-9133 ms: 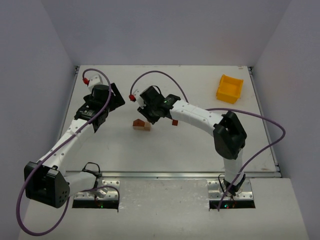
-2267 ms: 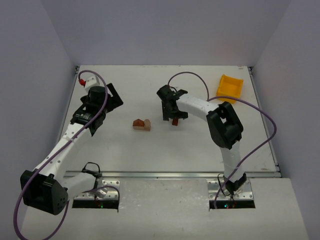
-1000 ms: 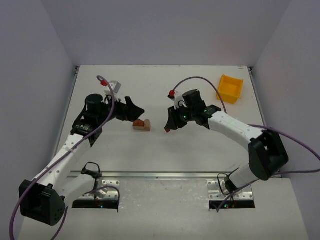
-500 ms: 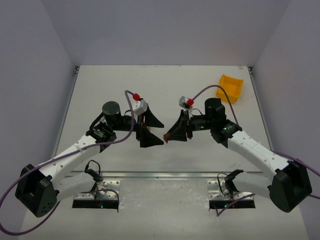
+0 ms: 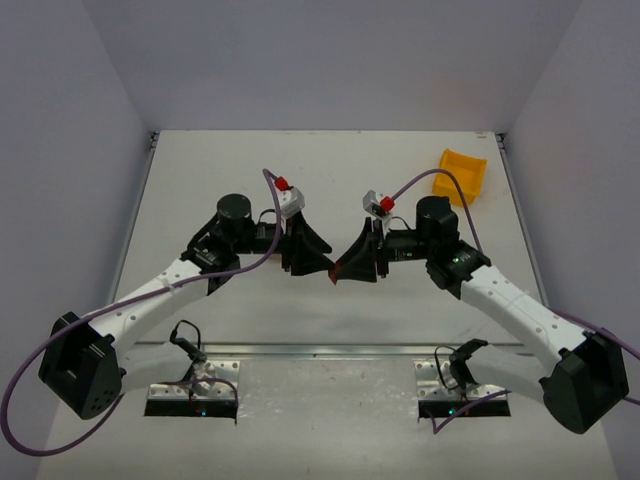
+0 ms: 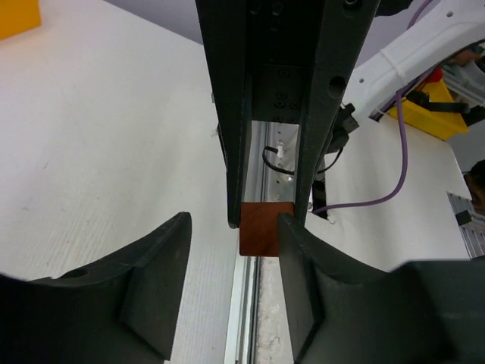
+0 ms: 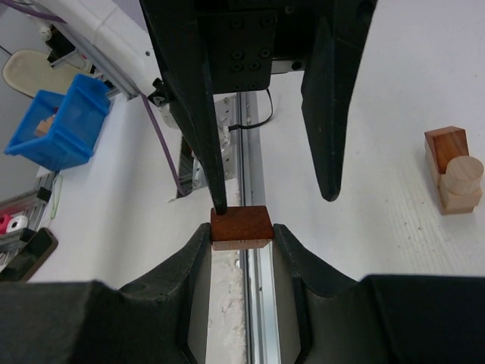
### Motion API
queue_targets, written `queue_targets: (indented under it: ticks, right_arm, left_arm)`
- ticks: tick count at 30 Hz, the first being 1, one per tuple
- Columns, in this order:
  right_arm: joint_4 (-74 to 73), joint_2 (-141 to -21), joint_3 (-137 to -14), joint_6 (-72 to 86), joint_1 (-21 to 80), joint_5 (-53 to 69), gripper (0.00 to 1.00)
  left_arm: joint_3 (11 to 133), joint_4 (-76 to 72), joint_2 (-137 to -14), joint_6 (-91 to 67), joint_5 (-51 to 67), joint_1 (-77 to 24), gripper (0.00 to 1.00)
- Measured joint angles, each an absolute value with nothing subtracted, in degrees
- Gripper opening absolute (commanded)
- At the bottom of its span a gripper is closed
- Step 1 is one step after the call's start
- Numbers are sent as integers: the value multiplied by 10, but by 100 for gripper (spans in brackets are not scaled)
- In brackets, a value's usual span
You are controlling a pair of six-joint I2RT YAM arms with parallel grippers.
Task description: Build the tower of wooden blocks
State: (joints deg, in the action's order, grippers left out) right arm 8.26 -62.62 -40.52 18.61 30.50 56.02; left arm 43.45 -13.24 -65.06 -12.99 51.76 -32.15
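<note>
The right gripper is clamping a reddish-brown block between its fingertips and is holding it off the table. In the top view, this is slightly toward 6 o'clock from the table centre.

The left gripper is facing the right gripper tip to tip from the 9 o'clock side. Its jaws are standing apart, wider than the block. In the right wrist view, one left finger is touching the block's top edge at 11 o'clock. The other finger is hanging clear of the block at 1 o'clock.

The tower is sitting on the table at 3 o'clock from the block in that view, well apart from it. It is showing a reddish-brown cube and a pale cylinder on a pale base piece. It cannot be made out in the top view.

A yellow bin is lying near the table's 2 o'clock corner.
</note>
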Motion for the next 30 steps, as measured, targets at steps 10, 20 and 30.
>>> queue_targets:
  ticks: [10, 20, 30]
  right_arm:
    - [76, -625, -406, 190, 305, 525, 3]
    - [75, -615, -412, 190, 305, 524, 3]
    - [76, -604, -416, 189, 305, 531, 4]
  left_arm:
    - [433, -126, -645, -124, 526, -327, 59]
    - [423, -131, -615, -110, 542, -330, 49]
    - [423, -121, -638, -107, 536, -330, 40]
